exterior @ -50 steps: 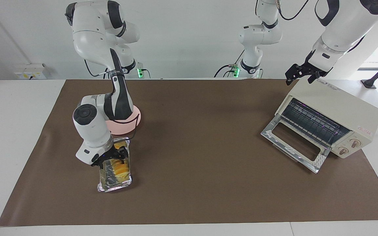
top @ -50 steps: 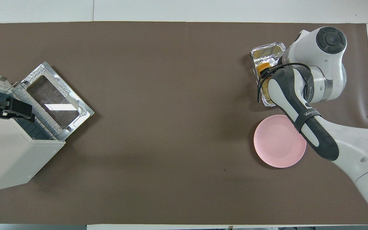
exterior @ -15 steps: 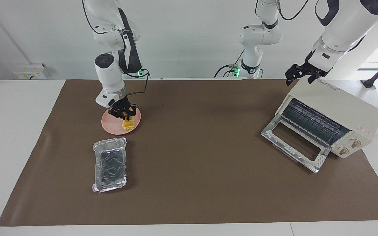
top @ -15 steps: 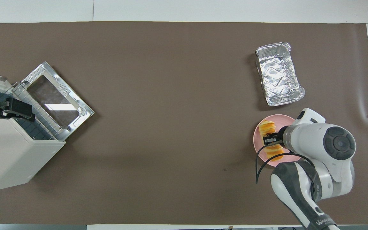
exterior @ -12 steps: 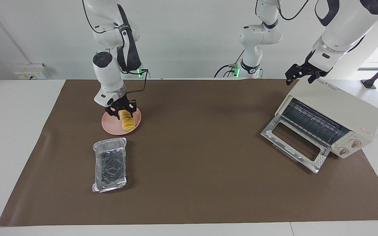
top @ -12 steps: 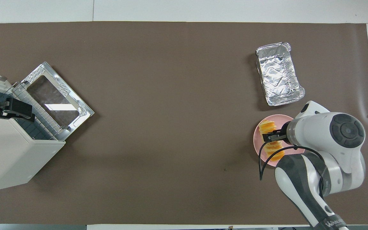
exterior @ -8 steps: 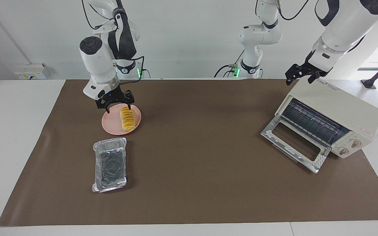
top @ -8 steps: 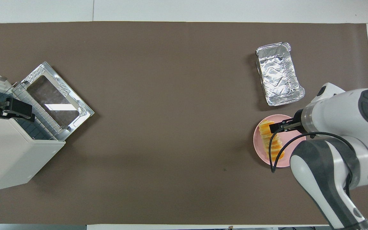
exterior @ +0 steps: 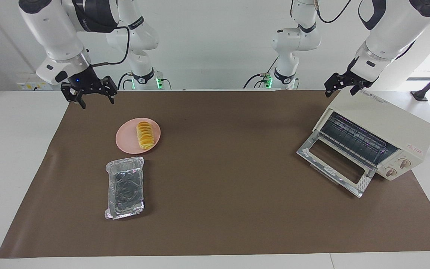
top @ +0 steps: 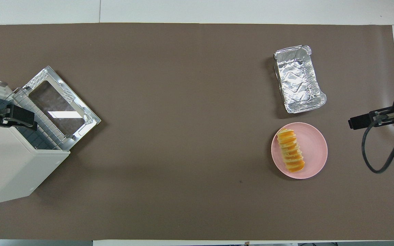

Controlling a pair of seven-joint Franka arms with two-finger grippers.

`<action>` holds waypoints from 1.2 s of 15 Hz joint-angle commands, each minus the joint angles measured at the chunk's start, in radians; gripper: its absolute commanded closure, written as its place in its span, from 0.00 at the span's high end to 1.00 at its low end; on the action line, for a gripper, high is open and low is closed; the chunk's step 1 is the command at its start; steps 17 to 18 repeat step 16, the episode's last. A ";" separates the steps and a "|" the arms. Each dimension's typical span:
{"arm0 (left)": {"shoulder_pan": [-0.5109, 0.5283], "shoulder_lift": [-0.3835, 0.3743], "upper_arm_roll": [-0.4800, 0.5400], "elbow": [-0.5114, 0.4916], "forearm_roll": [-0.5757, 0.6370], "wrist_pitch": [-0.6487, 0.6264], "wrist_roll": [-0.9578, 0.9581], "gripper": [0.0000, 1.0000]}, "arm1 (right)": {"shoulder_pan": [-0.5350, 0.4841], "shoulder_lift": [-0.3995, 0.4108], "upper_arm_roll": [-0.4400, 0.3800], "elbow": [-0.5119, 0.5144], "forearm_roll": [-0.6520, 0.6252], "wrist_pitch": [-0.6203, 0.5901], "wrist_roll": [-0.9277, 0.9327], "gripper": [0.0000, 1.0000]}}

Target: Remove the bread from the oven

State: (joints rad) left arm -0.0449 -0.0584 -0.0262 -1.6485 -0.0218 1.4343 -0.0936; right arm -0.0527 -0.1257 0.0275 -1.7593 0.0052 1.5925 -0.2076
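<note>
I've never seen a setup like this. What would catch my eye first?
Probably the golden bread lying on a pink plate toward the right arm's end of the table, with an empty foil tray beside it. At the left arm's end, a cream oven stands with its glass door dropped open.

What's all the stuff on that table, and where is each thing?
bread: one, golden-yellow sliced loaf, lying on the plate.
plate: one, pink, at the right arm's end of the table.
foil tray: one, silver, empty, beside the plate and farther from the robots.
oven: one, cream-white, at the left arm's end of the table, door dropped open, nothing seen on its rack.
table cover: one, brown, under everything.
right gripper: one, black, open, up in the air over the table's edge near the plate, holding nothing.
left gripper: one, black, open, waiting over the oven's top.
</note>
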 commanded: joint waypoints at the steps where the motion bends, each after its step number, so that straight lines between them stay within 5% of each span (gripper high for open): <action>1: 0.003 -0.027 -0.001 -0.031 0.013 0.018 0.002 1.00 | -0.027 0.073 0.011 0.162 0.015 -0.133 -0.013 1.00; 18: 0.003 -0.027 -0.001 -0.031 0.013 0.018 0.003 1.00 | -0.044 0.052 0.009 0.104 0.006 -0.085 -0.006 1.00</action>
